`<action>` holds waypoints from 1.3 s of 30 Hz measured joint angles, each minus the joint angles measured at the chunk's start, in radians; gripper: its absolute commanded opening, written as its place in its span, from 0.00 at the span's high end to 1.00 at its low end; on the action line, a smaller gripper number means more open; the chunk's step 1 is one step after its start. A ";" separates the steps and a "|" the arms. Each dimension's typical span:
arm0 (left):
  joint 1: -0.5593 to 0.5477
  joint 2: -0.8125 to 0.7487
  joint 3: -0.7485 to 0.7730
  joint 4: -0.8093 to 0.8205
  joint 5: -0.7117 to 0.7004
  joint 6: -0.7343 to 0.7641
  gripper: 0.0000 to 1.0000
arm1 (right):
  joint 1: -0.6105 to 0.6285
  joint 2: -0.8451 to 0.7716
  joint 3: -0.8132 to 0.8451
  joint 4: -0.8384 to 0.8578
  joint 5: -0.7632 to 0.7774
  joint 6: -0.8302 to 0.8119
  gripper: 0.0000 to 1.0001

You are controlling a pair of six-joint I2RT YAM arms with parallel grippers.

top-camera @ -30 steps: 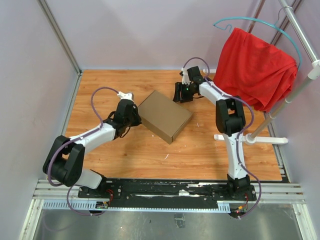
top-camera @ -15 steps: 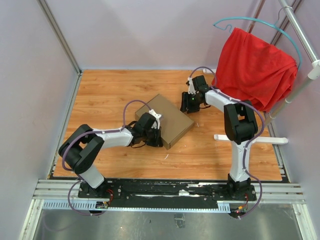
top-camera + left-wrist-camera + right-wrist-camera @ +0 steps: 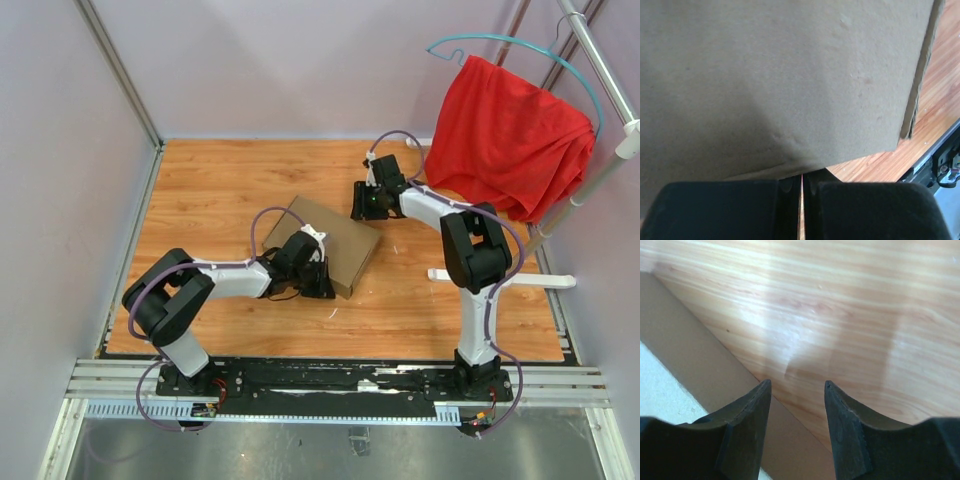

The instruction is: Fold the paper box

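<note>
The paper box (image 3: 335,232), plain brown cardboard folded shut into a shallow flat shape, lies on the wooden table (image 3: 220,180) near its middle. My left gripper (image 3: 322,284) is shut and pressed against the box's near edge, with nothing between its fingers. In the left wrist view the box (image 3: 780,75) fills the frame just past the left gripper (image 3: 802,186). My right gripper (image 3: 358,208) hovers at the box's far right corner, open and empty. In the right wrist view the right gripper (image 3: 796,385) straddles the box's edge (image 3: 695,360) over bare wood.
A red cloth (image 3: 505,135) hangs on a teal hanger from a metal rack at the back right. The rack's white foot (image 3: 500,278) lies on the table beneath my right arm. Purple walls close in the left and back sides.
My left arm swung from the box's left side round to its near edge, its gripper still shut. The right gripper shifted a little around the far corner. The box slid slightly nearer.
</note>
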 measured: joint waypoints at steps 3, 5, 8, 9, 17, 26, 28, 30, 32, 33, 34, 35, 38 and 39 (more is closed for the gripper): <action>-0.011 0.001 0.000 0.010 -0.012 -0.024 0.98 | 0.023 0.035 0.063 -0.010 0.017 -0.007 0.48; -0.016 0.004 0.000 0.020 -0.015 -0.028 0.97 | 0.034 0.054 0.106 -0.029 0.019 -0.015 0.47; -0.019 0.015 0.010 0.037 -0.019 -0.030 0.95 | 0.045 0.068 0.170 -0.074 0.015 -0.041 0.45; -0.019 0.021 0.019 0.043 -0.021 -0.031 0.94 | 0.047 0.071 0.186 -0.086 0.011 -0.048 0.45; -0.021 0.075 0.112 0.059 -0.034 -0.022 0.74 | 0.054 0.113 0.322 -0.132 -0.027 -0.095 0.41; -0.018 -0.076 0.108 0.072 -0.116 0.032 0.49 | 0.046 0.051 0.288 -0.188 -0.061 -0.143 0.28; -0.018 -0.158 0.097 0.069 -0.138 0.043 0.49 | 0.036 -0.009 0.251 -0.199 -0.056 -0.148 0.20; -0.016 -0.237 0.082 0.061 -0.158 0.050 0.47 | 0.022 -0.088 0.208 -0.205 -0.048 -0.154 0.10; -0.015 -0.345 0.060 0.034 -0.190 0.057 0.39 | 0.005 -0.195 0.155 -0.206 -0.033 -0.161 0.01; -0.015 -0.400 0.050 0.016 -0.211 0.063 0.32 | -0.001 -0.249 0.129 -0.203 -0.026 -0.164 0.01; -0.015 -0.451 0.044 -0.006 -0.234 0.069 0.25 | -0.007 -0.298 0.104 -0.196 -0.018 -0.169 0.01; -0.015 -0.515 0.040 -0.037 -0.268 0.075 0.13 | -0.014 -0.356 0.069 -0.183 -0.010 -0.173 0.02; -0.015 -0.689 0.039 -0.113 -0.377 0.108 0.01 | -0.015 -0.540 -0.066 -0.145 0.006 -0.179 0.02; -0.015 -0.737 0.039 -0.138 -0.414 0.118 0.01 | -0.014 -0.601 -0.114 -0.140 0.011 -0.180 0.02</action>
